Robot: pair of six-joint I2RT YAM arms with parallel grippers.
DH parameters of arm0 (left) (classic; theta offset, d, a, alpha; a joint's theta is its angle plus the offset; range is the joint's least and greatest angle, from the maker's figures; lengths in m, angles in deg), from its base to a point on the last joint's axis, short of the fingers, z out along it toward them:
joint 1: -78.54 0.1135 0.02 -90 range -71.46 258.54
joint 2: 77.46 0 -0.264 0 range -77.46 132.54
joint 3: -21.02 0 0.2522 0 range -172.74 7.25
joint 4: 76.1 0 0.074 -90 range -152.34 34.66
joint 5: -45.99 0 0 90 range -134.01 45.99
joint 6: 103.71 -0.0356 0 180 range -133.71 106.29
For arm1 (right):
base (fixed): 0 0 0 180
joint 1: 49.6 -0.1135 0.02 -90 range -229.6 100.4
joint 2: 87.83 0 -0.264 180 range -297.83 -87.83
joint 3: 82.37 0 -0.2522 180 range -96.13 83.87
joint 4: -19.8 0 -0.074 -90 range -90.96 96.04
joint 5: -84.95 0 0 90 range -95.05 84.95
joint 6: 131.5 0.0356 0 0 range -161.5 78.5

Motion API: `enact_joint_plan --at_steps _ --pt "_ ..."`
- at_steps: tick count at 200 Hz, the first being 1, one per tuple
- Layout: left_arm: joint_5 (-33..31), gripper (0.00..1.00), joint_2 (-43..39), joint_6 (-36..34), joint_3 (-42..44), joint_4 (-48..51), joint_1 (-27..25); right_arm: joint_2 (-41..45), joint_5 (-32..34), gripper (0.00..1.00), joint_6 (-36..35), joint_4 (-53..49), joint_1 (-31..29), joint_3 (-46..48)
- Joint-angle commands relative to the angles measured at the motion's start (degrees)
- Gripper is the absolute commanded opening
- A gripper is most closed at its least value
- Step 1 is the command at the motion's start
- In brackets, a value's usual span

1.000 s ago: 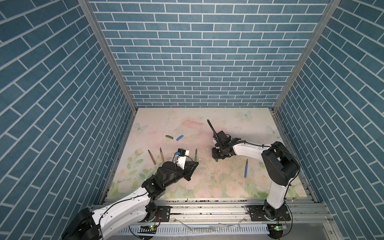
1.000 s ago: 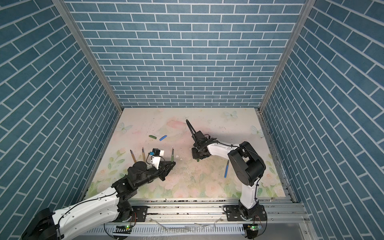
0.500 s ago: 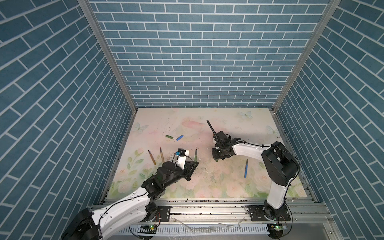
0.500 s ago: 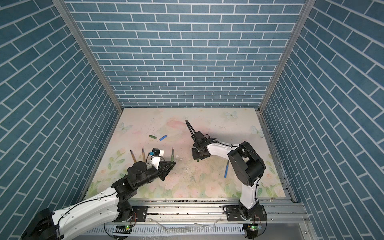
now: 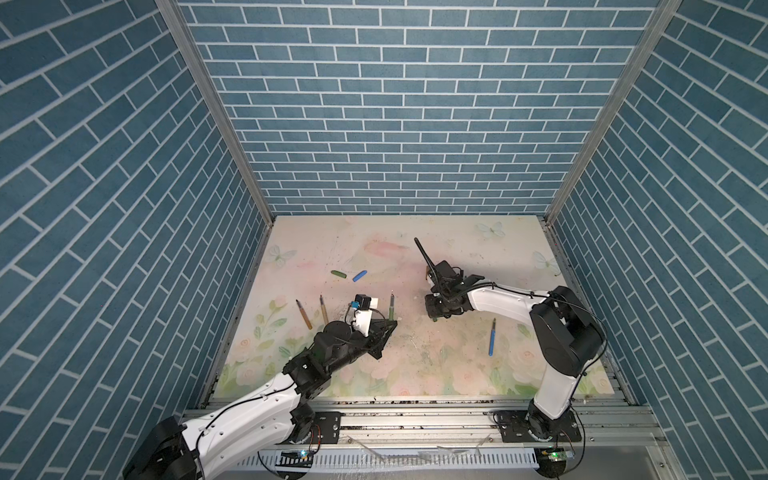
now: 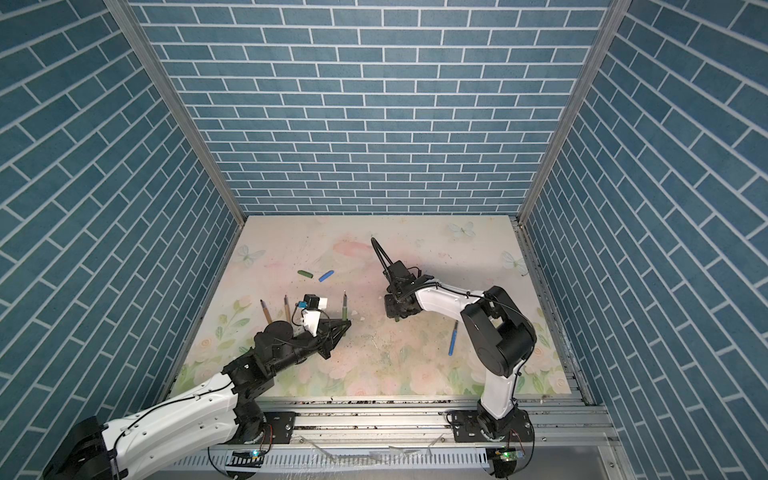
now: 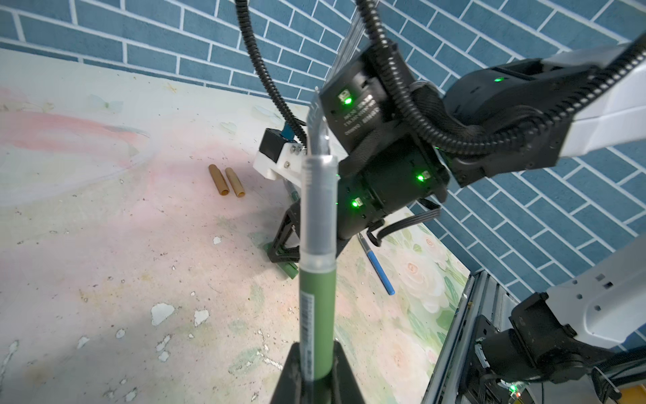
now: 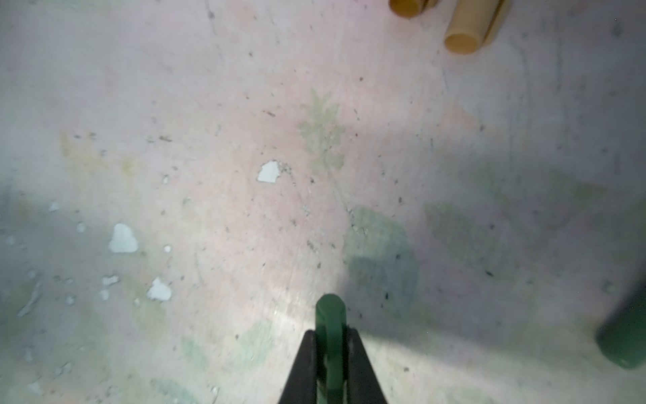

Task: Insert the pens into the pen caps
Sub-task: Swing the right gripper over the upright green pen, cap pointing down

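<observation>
Reaching low from the front-left corner, the left arm stretches out over the surface (image 5: 457,374); the left hand (image 5: 388,325) is clenched on the lower barrel of a green pen (image 7: 316,314), which stands nearly upright in both top views, tip away from the fingers; the right arm folds at a raised elbow, forearm running toward the middle, wrist bent downward; the right hand (image 8: 330,344) pinches a green cap (image 8: 330,311) close to the surface, rounded end protruding; a blue pen (image 5: 492,337) lies flat beside that arm.
</observation>
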Motion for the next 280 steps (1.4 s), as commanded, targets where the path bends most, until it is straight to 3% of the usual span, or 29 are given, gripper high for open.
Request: enact_joint_plan --at_steps 1,60,96,149,280 --pt "-1.7 0.0 2.0 -2.0 -2.8 -1.2 0.2 10.3 -0.3 0.11 -0.4 5.7 -0.3 2.3" --pt "4.2 0.0 13.5 -3.8 -7.3 -11.0 0.1 35.4 -0.8 0.1 -0.7 26.1 -0.3 15.5" --pt "8.1 0.0 19.8 -3.6 -10.7 -14.5 -0.2 43.4 -1.2 0.1 -0.3 36.9 -0.7 19.7" --pt "10.3 0.0 23.9 -3.0 -14.0 -15.2 -1.1 40.7 -1.4 0.1 -0.3 47.9 -2.9 20.1" --pt "12.5 0.0 24.3 -3.2 -15.1 -14.9 -1.3 34.9 -3.5 0.09 1.5 51.5 -3.7 18.9"
